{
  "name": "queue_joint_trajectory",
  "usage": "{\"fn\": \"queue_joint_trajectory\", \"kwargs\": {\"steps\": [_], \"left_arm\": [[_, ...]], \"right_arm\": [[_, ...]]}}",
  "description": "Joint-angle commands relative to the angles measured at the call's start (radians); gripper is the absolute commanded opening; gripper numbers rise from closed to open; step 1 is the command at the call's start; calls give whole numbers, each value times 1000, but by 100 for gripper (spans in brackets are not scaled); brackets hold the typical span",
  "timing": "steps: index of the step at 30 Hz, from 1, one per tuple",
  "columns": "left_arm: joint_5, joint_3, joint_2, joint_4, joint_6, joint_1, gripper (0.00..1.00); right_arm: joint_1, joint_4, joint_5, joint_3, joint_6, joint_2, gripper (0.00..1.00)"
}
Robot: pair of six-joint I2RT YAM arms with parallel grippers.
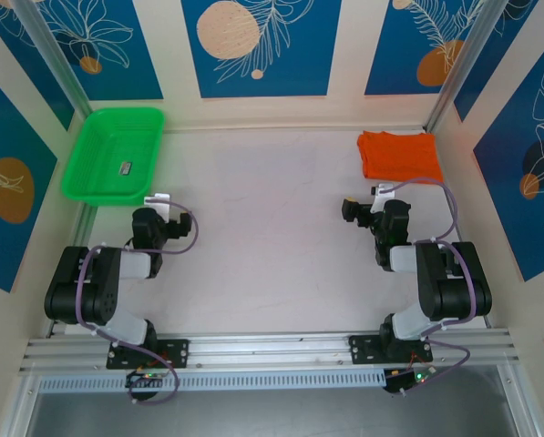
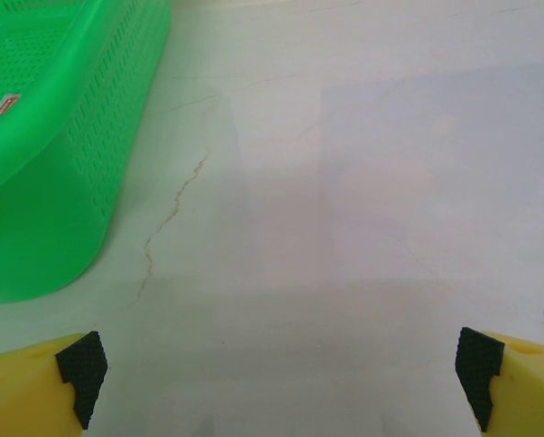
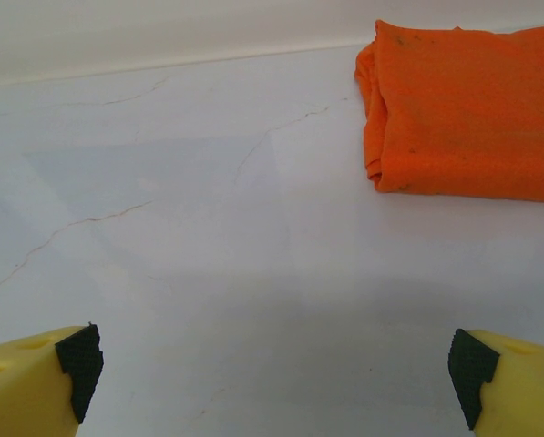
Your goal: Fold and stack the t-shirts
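An orange t-shirt (image 1: 399, 155) lies folded in a flat rectangle at the back right of the white table. In the right wrist view the t-shirt (image 3: 467, 114) sits ahead and to the right, its folded edges facing the camera. My right gripper (image 1: 378, 202) hangs drawn back in front of it, a short gap away. In its own view the right gripper (image 3: 276, 369) is open, with bare table between the pads (image 3: 78, 369). My left gripper (image 1: 158, 205) is drawn back on the left side. The left gripper (image 2: 276, 373) is open and holds nothing.
A green plastic tray (image 1: 117, 114) stands at the back left, just ahead of the left gripper. Its perforated wall (image 2: 62, 182) is close on the left in the left wrist view. A small label (image 1: 127, 167) lies inside it. Patterned walls enclose three sides.
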Motion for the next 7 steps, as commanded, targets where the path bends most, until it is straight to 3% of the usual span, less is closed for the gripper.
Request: {"fn": "queue_joint_trajectory", "kwargs": {"steps": [1,7], "left_arm": [[18,8,1,34,10,-8,100],[18,8,2,35,10,-7,100]], "right_arm": [[-7,0,-5,3,-12,8,99],[-5,9,-1,-2,-15,6,99]]}}
